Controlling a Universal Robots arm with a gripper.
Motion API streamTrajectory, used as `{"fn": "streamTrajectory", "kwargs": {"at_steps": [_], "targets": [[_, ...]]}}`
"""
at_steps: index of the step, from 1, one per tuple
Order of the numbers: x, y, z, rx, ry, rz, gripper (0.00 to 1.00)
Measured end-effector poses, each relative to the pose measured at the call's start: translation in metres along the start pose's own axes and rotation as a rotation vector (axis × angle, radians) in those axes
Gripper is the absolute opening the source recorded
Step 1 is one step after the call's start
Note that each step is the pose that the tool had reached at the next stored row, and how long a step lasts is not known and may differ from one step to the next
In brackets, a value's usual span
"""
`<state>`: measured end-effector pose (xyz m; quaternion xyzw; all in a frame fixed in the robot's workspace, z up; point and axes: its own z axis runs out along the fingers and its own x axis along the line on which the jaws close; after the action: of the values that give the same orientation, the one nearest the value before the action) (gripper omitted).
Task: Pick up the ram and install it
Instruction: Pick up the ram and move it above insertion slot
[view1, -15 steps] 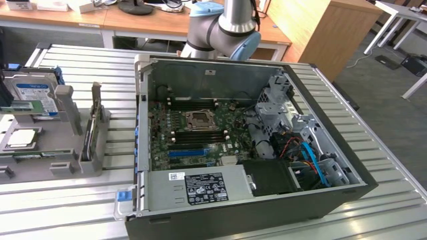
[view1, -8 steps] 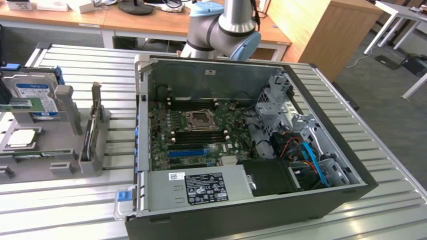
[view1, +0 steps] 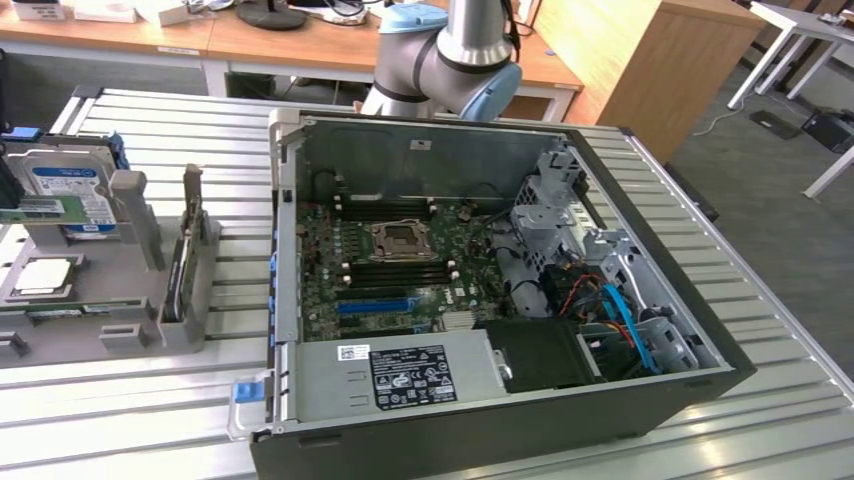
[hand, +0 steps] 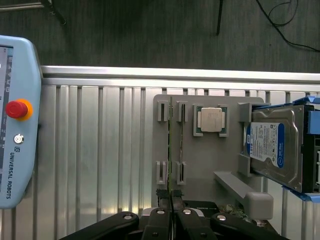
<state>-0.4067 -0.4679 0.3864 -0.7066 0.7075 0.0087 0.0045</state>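
Ram (hand: 171, 140) stands on edge in the grey holder (hand: 210, 165) on the desk (hand: 100, 150), while the jaws are clenched shut on another stick.

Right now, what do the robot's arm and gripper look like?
The arm is a silver-grey metal tube with rounded light-blue joint caps. The gripper is built of black linkage bars joined by shiny silver pivot bolts, ending in small ribbed black tips.

upright grey-and-blue arm (view1: 451, 45), gripper (hand: 171, 194) downward, black fingertips (hand: 163, 196) tight on a ram stick
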Motion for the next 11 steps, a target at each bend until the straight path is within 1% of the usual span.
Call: {"fn": "streamTrajectory", "kwargs": {"at_steps": [4,11], "targets": [[0.0,-0.0007,-0.0001,-0.0002,0.0001,0.0,0.12],[0.0,-0.0088,-0.0001,0.0,0.0,0.0,0.12]]}}
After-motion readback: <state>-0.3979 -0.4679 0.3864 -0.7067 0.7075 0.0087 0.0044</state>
